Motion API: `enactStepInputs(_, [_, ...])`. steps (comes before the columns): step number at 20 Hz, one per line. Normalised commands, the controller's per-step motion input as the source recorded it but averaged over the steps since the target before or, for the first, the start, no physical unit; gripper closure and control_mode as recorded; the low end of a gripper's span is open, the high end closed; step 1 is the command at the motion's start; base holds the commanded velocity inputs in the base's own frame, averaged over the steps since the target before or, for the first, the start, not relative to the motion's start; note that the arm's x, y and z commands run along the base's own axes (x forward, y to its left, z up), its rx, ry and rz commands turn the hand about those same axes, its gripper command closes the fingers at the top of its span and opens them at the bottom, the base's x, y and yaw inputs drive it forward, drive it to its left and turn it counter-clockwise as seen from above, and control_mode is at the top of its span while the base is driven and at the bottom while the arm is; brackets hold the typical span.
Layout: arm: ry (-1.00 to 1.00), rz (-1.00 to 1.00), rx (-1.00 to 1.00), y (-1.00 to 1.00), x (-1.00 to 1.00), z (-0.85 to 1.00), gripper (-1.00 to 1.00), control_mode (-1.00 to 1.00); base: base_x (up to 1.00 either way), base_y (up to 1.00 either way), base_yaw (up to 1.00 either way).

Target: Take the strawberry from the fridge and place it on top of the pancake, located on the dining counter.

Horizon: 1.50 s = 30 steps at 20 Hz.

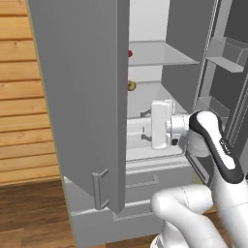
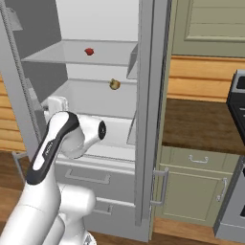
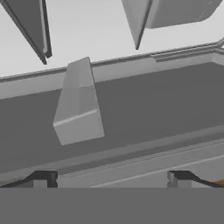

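Strawberry (image 2: 89,51) sits near the middle of the fridge's (image 1: 82,97) upper shelf (image 2: 72,55); a yellowish fruit (image 2: 114,84) lies below. Hand (image 3: 111,179) hovers by the lower shelf, apparently spread wide, holding nothing.

kitchen | open fridge (image 2: 143,119) | green cabinets (image 2: 191,186) | wooden counter (image 2: 201,124)
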Motion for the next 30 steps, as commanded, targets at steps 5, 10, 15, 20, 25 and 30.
enactStepInputs(5, [-0.23, 0.07, 0.03, 0.46, 0.55, 0.24, -1.0, -1.0, 0.0, 0.0, 0.0])
enactStepInputs(10, [-0.05, 0.09, 0.0, 0.51, 0.22, 0.09, -1.0, -1.0, 0.0, 0.0, 0.0])
enactStepInputs(15, [0.0, 0.05, 0.0, 0.53, -0.09, 0.0, -1.0, -1.0, 0.0, 0.0, 0.0])
enactStepInputs(20, [0.0, 0.0, -0.02, 0.84, -0.3, 0.0, -1.0, -1.0, 0.0, 0.0, 0.0])
enactStepInputs(25, [0.0, 0.0, -0.05, 0.92, -0.31, 0.0, -1.0, -1.0, 0.0, 0.0, 0.0])
enactStepInputs(30, [0.0, 0.0, -0.06, 0.89, -0.24, 0.0, -1.0, -1.0, 0.0, 0.0, 0.0])
